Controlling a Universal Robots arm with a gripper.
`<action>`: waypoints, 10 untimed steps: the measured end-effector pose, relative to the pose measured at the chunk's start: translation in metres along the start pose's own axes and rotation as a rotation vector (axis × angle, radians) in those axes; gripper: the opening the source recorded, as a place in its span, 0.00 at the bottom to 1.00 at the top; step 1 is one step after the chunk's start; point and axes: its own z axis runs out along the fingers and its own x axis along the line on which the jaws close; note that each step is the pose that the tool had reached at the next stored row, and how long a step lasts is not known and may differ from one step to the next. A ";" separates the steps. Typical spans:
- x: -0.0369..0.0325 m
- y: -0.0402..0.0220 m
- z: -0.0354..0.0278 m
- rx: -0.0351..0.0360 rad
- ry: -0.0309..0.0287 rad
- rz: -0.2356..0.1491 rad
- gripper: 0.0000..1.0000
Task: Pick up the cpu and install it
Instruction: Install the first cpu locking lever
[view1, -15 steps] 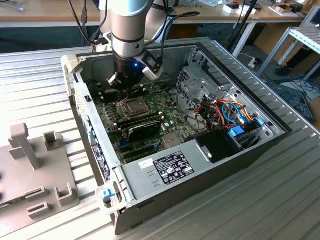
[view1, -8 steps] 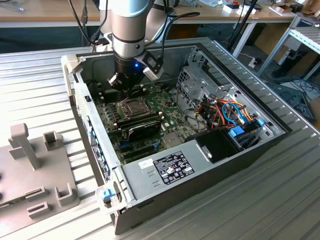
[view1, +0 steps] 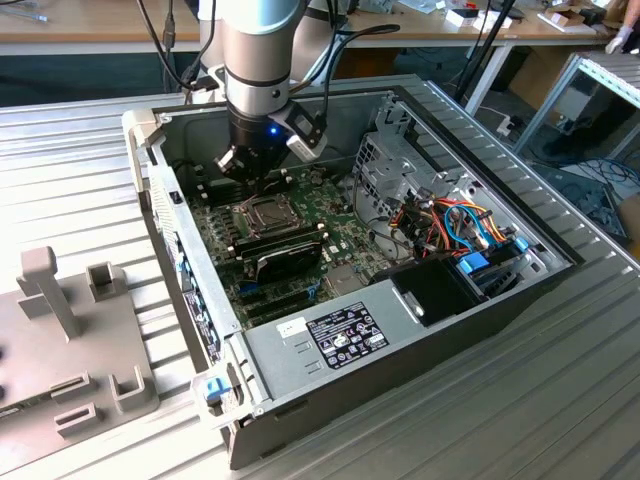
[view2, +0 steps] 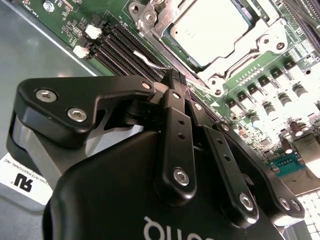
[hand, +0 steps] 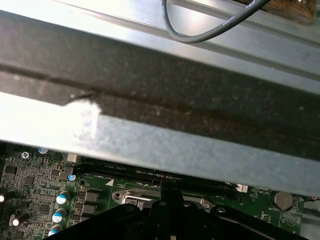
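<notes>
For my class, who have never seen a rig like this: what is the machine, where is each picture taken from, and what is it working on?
The machine is a robot arm with a gripper at its tip. The exterior view looks from off the arm at an opened computer case lying on a ribbed metal table. Both wrist views come from cameras riding on the arm. Inside the case lies a green motherboard. In the second wrist view, the cpu, a silvery square, sits in its socket under the metal frame. The gripper hangs just beside it, its fingers together and holding nothing.

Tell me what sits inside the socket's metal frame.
In the second wrist view the cpu lies inside the socket frame, silvery top showing. Its underside and the contacts beneath are covered. The gripper hangs beside it.
</notes>
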 end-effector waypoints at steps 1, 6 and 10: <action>0.0000 -0.0001 0.0003 0.0001 0.0000 0.000 0.11; -0.0001 -0.0003 0.0025 0.0000 0.0001 0.000 0.11; -0.0022 -0.0011 0.0060 0.0007 0.0003 0.000 0.11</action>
